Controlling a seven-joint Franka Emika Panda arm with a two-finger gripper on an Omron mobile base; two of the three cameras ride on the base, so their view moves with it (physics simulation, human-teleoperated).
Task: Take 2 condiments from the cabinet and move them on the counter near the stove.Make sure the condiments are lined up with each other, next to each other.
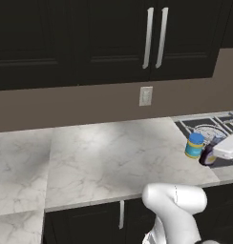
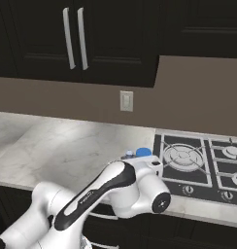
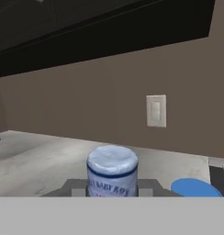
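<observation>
The squat jar with a blue lid and yellow-and-teal bands stands on the marbled counter, right at the left edge of the black stove. Just to its right and nearer the front is the small dark bottle, with my gripper shut on it from the right. In the hand view the bottle's pale blue neck sits between my gripper's fingers, and the jar's blue lid shows at lower right. I cannot tell whether the bottle rests on the counter. The cabinet doors are closed.
A wall outlet sits on the brown backsplash above the counter. The stove's burners and front knobs lie to the right of the jar. Open marbled counter stretches to the left. My arm's elbow blocks part of the right base view.
</observation>
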